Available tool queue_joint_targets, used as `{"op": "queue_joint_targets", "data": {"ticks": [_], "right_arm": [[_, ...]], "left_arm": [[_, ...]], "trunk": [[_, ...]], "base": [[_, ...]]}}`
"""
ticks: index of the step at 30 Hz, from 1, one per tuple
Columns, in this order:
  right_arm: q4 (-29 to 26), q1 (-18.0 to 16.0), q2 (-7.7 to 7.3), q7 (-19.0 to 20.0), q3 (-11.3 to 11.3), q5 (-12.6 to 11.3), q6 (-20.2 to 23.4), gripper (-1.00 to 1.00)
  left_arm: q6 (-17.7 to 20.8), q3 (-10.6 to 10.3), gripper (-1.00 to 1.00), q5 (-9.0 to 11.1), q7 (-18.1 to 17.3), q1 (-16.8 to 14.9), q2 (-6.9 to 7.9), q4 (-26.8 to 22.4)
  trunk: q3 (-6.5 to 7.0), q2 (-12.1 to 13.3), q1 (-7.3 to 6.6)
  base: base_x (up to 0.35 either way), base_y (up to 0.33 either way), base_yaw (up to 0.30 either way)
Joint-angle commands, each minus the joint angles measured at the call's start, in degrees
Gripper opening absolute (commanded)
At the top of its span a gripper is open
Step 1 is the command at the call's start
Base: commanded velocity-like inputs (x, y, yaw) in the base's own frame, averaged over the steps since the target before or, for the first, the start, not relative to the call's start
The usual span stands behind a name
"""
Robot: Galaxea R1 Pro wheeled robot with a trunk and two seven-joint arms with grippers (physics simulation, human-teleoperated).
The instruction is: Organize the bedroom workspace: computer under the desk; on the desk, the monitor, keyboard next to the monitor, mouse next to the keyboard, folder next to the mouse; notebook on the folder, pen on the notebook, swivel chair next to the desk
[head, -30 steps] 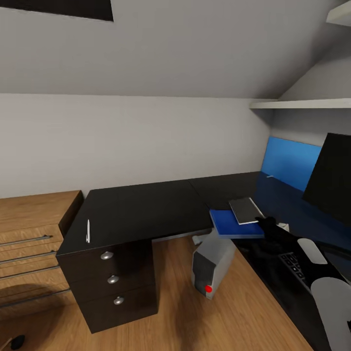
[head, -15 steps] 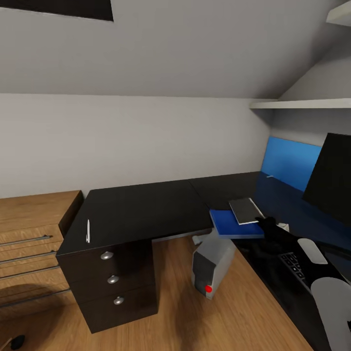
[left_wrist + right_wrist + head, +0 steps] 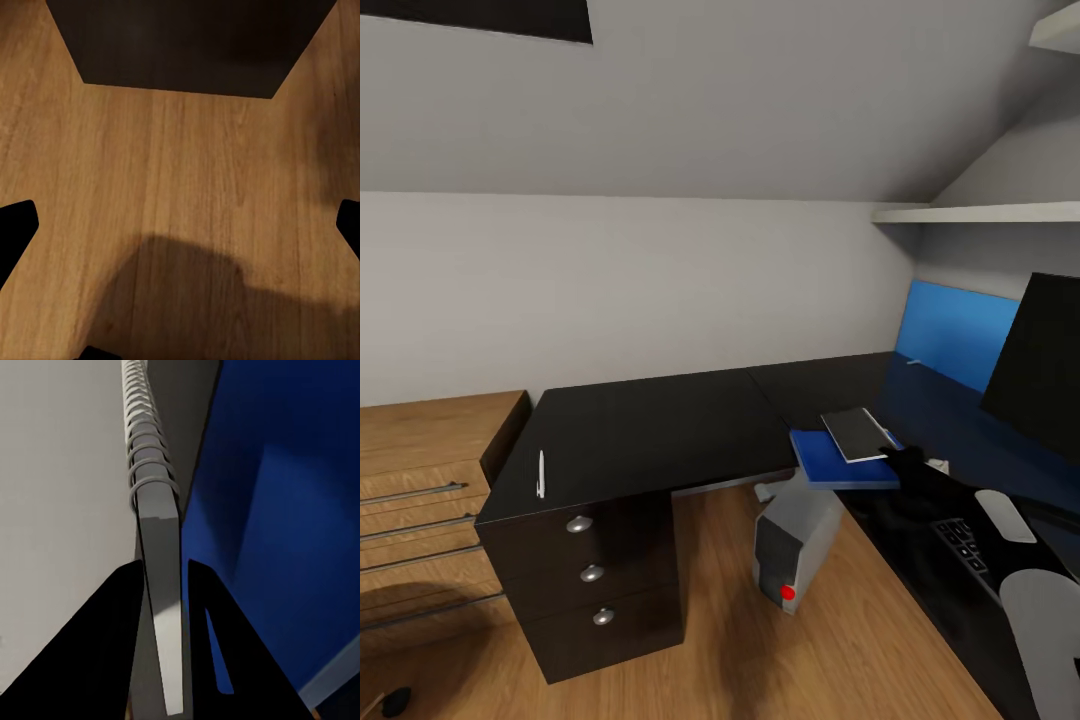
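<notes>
two black fingers (image 3: 124, 645) of the right gripper (image 3: 908, 462) pinch the notebook (image 3: 857, 433) by its edge, just above the blue folder (image 3: 838, 462) on the desk (image 3: 660, 430). its arm reaches forward over the desk. left gripper (image 3: 180, 232) hangs spread wide over wood floor (image 3: 180, 172), holding nothing.

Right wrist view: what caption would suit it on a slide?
Black gripper pinching the edge of a light-grey spiral-bound notebook above a bright-blue flat folder.
</notes>
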Motion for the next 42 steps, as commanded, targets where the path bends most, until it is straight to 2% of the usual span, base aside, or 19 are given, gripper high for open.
{"op": "queue_joint_targets", "data": {"ticks": [1, 9, 20, 37, 42], "right_arm": [[0.04, -0.05, 0.03, 0.33, -0.59, 0.22, 0.71, -1.00], [0.04, -0.05, 0.03, 0.34, -1.15, 0.22, 1.34, -1.00], [0.04, -0.05, 0.03, 0.34, -1.19, 0.31, 1.37, -1.00], [0.04, -0.05, 0.03, 0.43, -1.19, 0.39, 1.30, -1.00], [0.04, -0.05, 0.03, 0.43, -1.19, 0.40, 1.30, -1.00]], "left_arm": [[0.15, -0.18, 1.00, 0.29, 0.41, -0.01, 0.07, -0.13], [0.14, -0.18, 1.00, 0.25, 0.46, -0.01, 0.06, -0.13], [0.14, -0.18, 1.00, 0.29, 0.41, -0.01, 0.03, -0.13], [0.14, -0.18, 1.00, 0.29, 0.39, -0.01, 0.06, -0.13], [0.14, -0.18, 1.00, 0.29, 0.39, -0.01, 0.07, -0.13]], "trunk": [[-0.04, -0.03, 0.00], [-0.04, -0.03, 0.00], [-0.04, -0.03, 0.00], [-0.04, -0.03, 0.00], [-0.04, -0.03, 0.00]], "base": [[0.000, 0.000, 0.000], [-0.011, 0.000, 0.000], [-0.140, -0.012, 0.000], [-0.001, 0.000, 0.000], [0.166, 0.000, 0.000]]}}
